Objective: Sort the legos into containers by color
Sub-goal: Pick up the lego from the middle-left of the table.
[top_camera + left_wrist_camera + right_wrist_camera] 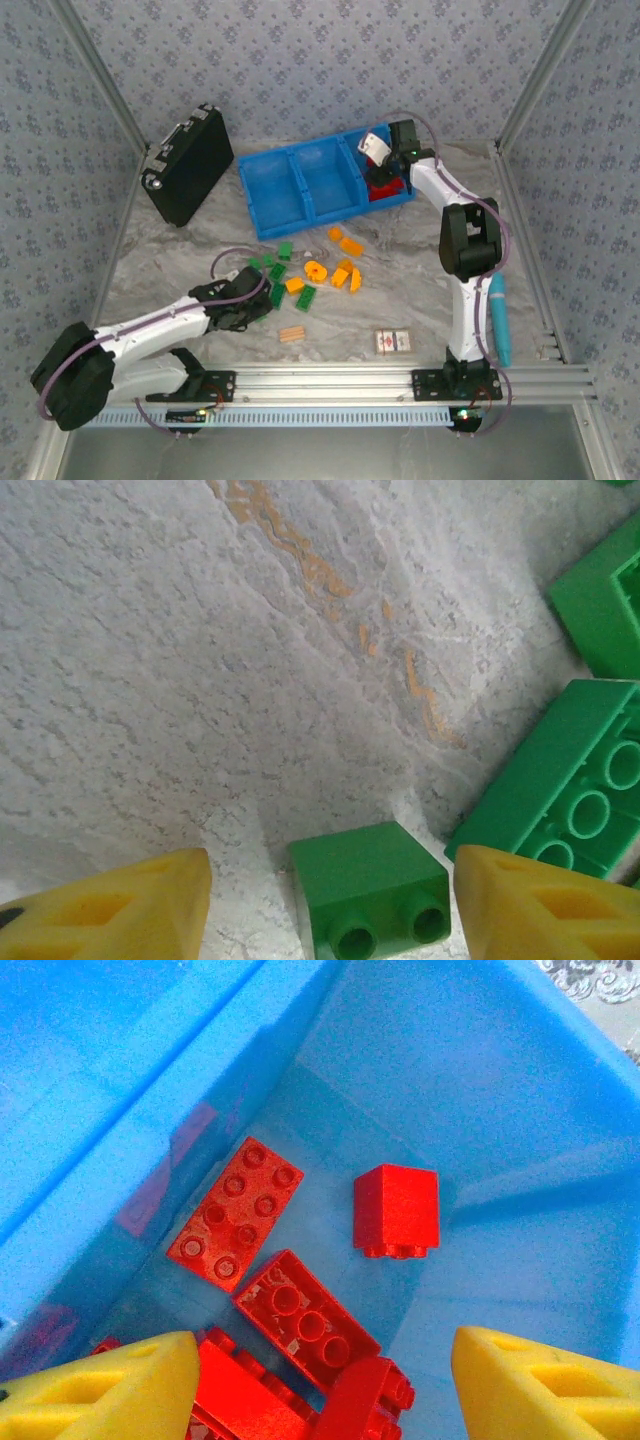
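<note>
Rear of table [150, 270]: You see the containers [300, 190] at centre back, three bins side by side. The hard case [188, 165] is to their left, apparently standing on edge.
Right-hand bin: Several legos [300, 1325] lie inside it. Your right gripper [325, 1370] hangs above them, fingers apart.
Centre: Loose bricks [305, 272] lie scattered in front of the containers.
Left arm: Your left gripper [332, 900] sits low at the scatter's near-left edge. A small brick [370, 865] lies between its spread fingers.
Front: The ridged piece [291, 334] lies in front of the scatter, and the card [393, 341] is to its right, well apart.
</note>
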### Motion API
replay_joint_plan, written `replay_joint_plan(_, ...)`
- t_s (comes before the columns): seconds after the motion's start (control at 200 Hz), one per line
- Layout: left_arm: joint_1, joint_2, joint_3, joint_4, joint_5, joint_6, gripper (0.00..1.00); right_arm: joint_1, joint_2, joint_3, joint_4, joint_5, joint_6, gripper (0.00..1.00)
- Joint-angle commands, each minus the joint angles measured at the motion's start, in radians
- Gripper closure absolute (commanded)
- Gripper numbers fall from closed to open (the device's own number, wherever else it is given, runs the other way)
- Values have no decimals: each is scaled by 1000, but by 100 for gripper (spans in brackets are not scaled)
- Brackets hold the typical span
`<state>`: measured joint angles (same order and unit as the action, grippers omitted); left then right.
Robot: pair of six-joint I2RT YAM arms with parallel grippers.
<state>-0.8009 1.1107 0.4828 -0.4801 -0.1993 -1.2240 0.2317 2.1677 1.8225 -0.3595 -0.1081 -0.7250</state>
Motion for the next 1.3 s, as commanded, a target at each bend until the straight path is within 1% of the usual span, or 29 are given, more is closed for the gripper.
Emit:
replay_joint_plan(0.0, -6, 26, 5, 27, 19, -16, 38, 15, 10, 33, -27, -16, -1, 31)
replay_joint_plan(0.07, -6, 39, 4, 35, 23, -15, 42, 14, 5, 31, -26, -13, -2, 31)
replay_joint_plan(0.215, -6, 40, -7, 58, 26, -14, 57, 13, -28, 23, -21, 16, 4, 30)
replay_joint_plan(0.245, -6, 37, -10, 62, 28, -14, 59, 14, -40, 22, -24, 24, 8, 30)
replay_joint_plan(0.335, -6, 28, -24, 71, 33, -11, 64, 14, -88, 16, -24, 51, 74, 31)
replay_joint_plan(0.4, -5, 19, -38, 81, 39, -9, 67, 21, -146, -40, 37, 101, 176, 33)
replay_joint_plan(0.46, -5, 3, -41, 71, 40, -1, 69, 36, -203, -121, 108, 127, 238, 34)
replay_joint_plan(0.515, -6, -24, -48, 62, 35, 7, 71, 63, -241, -178, 139, 153, 259, 34)
replay_joint_plan(0.63, 3, -97, -62, 33, 17, 29, 75, 129, -301, -254, 116, 208, 264, 34)
replay_joint_plan(0.725, 19, -147, -75, 11, 16, 43, 77, 161, -365, -347, 107, 157, 279, 33)
replay_joint_plan(0.86, 52, -211, -64, -25, 16, 72, 78, 170, -438, -442, 45, 91, 302, 34)
replay_joint_plan(0.93, 88, -234, -30, -46, 11, 120, 78, 181, -473, -492, 17, 80, 308, 34)
replay_joint_plan(1.0, 143, -236, 23, -42, 18, 186, 78, 200, -508, -548, 1, 65, 305, 34)
replay_joint_plan(1.1, 231, -182, 135, -8, 61, 285, 78, 220, -550, -621, -16, 12, 314, 33)
replay_joint_plan(1.115, 240, -169, 152, -3, 67, 301, 78, 222, -555, -655, -14, -1, 319, 33)
replay_joint_plan(1.2, 280, -78, 284, 15, 104, 399, 77, 237, -582, -721, 3, -70, 340, 34)
replay_joint_plan(1.295, 312, 33, 431, 38, 139, 510, 77, 263, -590, -768, 21, -94, 319, 33)
